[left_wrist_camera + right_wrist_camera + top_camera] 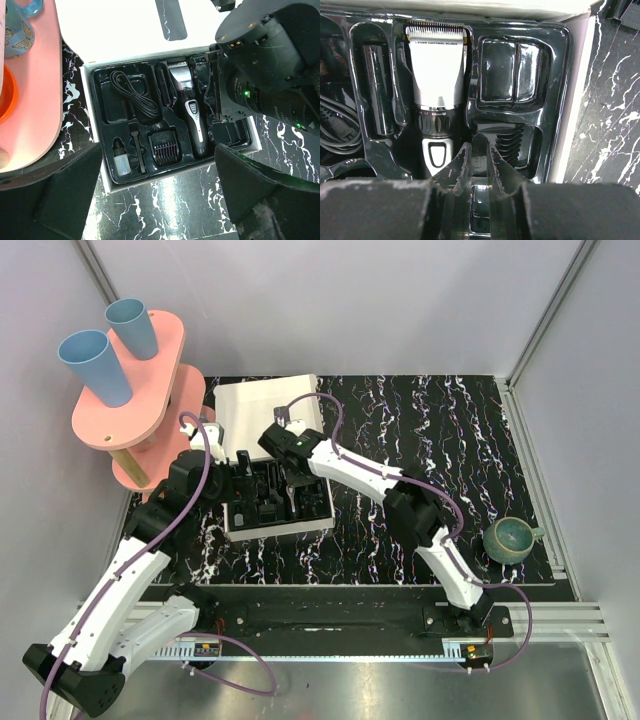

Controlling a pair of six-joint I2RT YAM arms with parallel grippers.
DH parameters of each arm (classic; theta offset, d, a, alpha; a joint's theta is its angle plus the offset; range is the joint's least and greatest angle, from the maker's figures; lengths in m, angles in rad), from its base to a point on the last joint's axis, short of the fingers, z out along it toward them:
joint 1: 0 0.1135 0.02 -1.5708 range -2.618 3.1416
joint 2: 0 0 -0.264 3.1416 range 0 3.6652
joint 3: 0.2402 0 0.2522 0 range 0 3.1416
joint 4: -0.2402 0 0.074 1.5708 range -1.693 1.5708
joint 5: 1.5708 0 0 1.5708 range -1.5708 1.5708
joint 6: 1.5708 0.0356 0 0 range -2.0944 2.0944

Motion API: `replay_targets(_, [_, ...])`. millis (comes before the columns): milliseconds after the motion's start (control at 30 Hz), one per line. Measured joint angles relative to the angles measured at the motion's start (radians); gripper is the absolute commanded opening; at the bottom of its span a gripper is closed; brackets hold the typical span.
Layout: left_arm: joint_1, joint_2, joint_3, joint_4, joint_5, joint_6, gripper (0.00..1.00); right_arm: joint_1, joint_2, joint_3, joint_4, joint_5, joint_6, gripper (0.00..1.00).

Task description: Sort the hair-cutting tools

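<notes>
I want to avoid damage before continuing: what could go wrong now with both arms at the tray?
1. The right arm holds its jaws nearly together, low between the clipper and a comb attachment; they might catch the moulded tray and drag it.
2. The left arm, jaws open, hovers close beside the right arm over the same tray; the two might collide.

Left arm (115, 585) jaws wide; right arm (345, 468) jaws nearly together.
</notes>
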Motion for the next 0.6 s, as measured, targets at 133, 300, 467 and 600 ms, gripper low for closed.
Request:
replay_targets(133, [0.000, 0.000, 0.000, 0.000, 0.000, 0.000, 0.99, 0.000, 0.048, 0.085, -0.074, 0.013, -0.006, 0.18])
replay_targets(300, [0.000, 0.000, 0.000, 0.000, 0.000, 0.000, 0.99, 0.002, 0.088, 0.150, -0.142, 0.034, -0.016, 0.18])
replay_targets(467, [0.000, 0.000, 0.000, 0.000, 0.000, 0.000, 0.99, 0.003, 0.114, 0.184, -0.174, 0.074, -0.037, 0.19])
replay_targets(600, [0.000, 0.000, 0.000, 0.000, 0.000, 0.000, 0.99, 0.003, 0.133, 0.211, -0.194, 0.078, -0.051, 0.32])
